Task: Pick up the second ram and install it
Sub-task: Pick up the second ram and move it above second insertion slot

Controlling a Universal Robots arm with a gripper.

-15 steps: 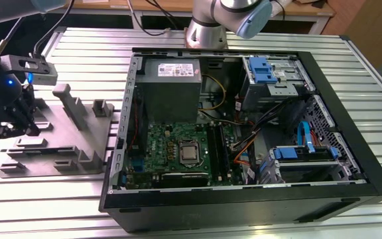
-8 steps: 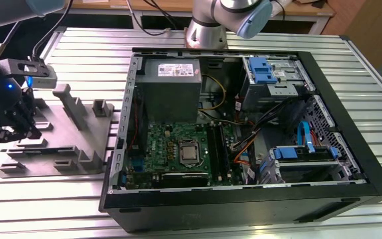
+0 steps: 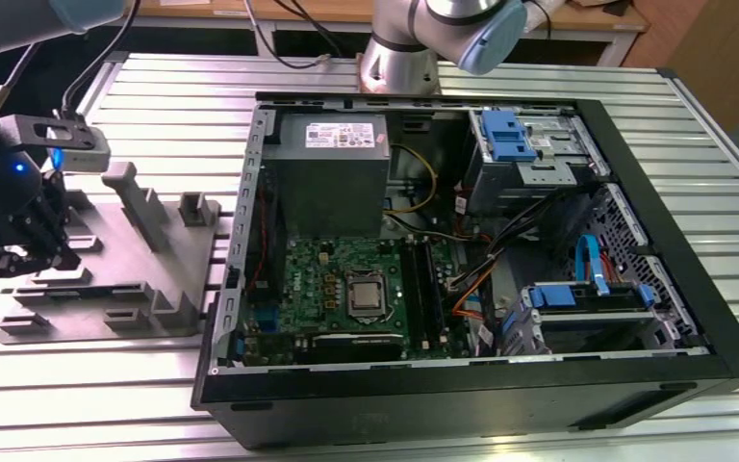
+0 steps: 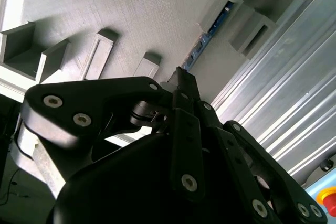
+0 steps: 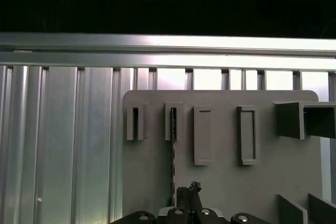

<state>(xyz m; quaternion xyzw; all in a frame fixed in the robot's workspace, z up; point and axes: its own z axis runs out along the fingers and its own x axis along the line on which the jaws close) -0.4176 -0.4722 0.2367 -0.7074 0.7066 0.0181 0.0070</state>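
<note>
**Pincer down at the ram in the grey holder**

The one bit of writing is on a white label on the grey power box. The letters are too small to tell.

A big black computer case lies open on the metal table, near the table's middle. Inside it, the power box sits against the far wall. A green board lies flat below it. A bright blue cable hangs by the drive cages at the exterior view's right side of the case.

A grey holder with many small slots lies on the table close to the edge at the exterior view's left. The second ram stands on its thin edge in one row of slots, one row in from a side edge of the holder. The other slots look bare.

The gripper is low over the holder, right at the middle of the ram. Its two black fingers are drawn together. They do not pinch the ram.
</note>
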